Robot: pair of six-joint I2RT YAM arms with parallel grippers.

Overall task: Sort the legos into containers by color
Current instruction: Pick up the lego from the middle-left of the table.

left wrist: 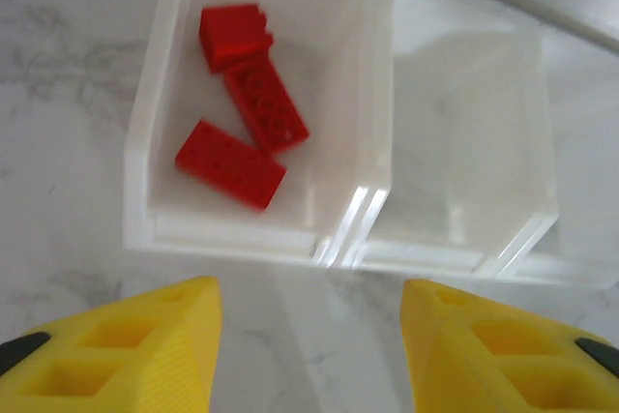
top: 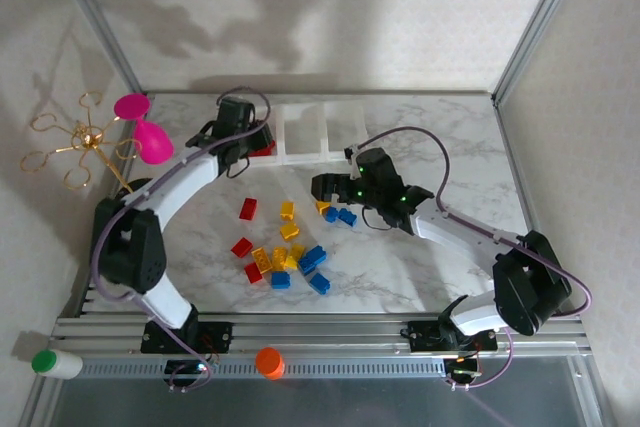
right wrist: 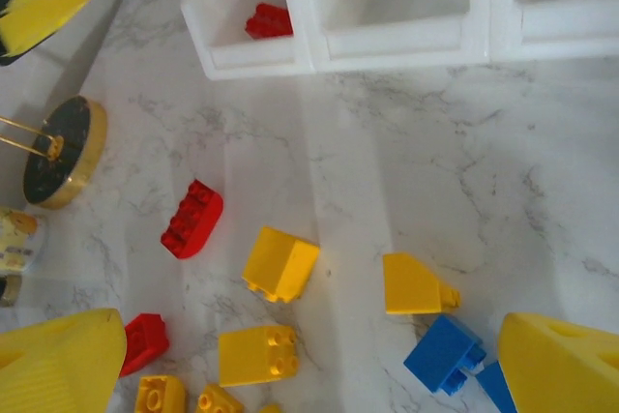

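Left gripper (left wrist: 309, 331) hangs empty, jaws parted, just short of the containers (left wrist: 242, 239); red legos (left wrist: 253, 108) lie ahead in the end bin (left wrist: 145, 162), sorted by colour. Right gripper (right wrist: 309, 355), wide and empty, hovers over loose legos (right wrist: 279, 263), I think to pick one

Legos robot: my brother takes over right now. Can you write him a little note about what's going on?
Left pincer: open, empty, above the containers.
Right pincer: open, empty, over the loose legos.
Done: three red bricks lie in the left-end bin.
Left to do: the middle bin holds nothing yet; red, yellow and blue bricks lie scattered on the table, waiting to be sorted.
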